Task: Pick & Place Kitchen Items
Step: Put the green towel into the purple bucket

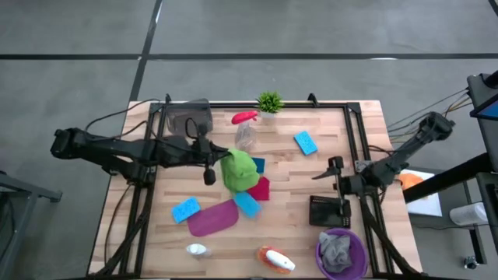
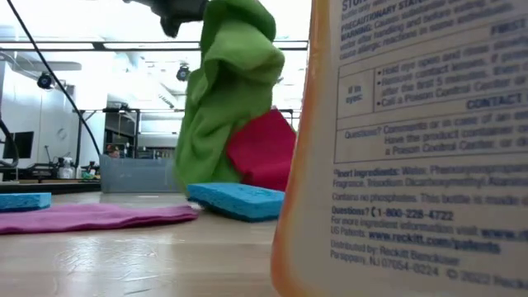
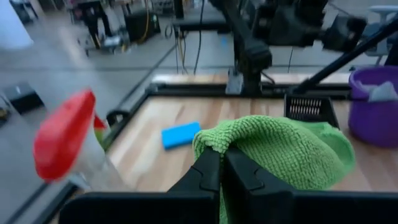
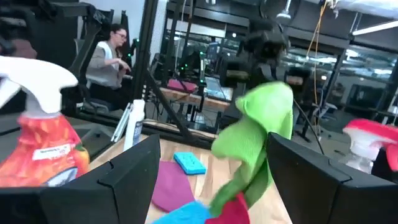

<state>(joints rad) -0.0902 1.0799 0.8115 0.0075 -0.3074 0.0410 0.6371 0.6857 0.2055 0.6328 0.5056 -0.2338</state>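
Looming nearest the low camera, an orange spray bottle [image 2: 404, 148] fills the right of that view with its printed label, standing at the front edge of a light wooden table [image 1: 311, 179]. Behind it, the left gripper [image 1: 220, 166], fingers pinched fully together, holds a green cloth [image 1: 239, 169] lifted off the boards near the table's middle, the fabric hanging in folds above a magenta cloth [image 1: 260, 189] and a blue sponge [image 1: 247, 204]. A purple cloth [image 1: 212, 218] lies flat toward the front left with a second blue sponge [image 1: 185, 209] touching its left end; a third blue sponge [image 1: 306, 142] sits apart toward the back right. A red-topped clear spray bottle [image 1: 244, 129] stands at the back edge beside a tiny green potted plant [image 1: 269, 102], and a white bottle [image 1: 198, 250] stands near the front edge. The right gripper [image 1: 336, 189] waits over the right side with its fingers spread wide and empty, just behind a black basket [image 1: 327, 212] and a purple bowl [image 1: 358, 260] holding a grey cloth [image 1: 336, 249]. Beyond the table lies a grey floor; the right wrist view shows a workshop with metal frames and a seated person [image 4: 109, 53].
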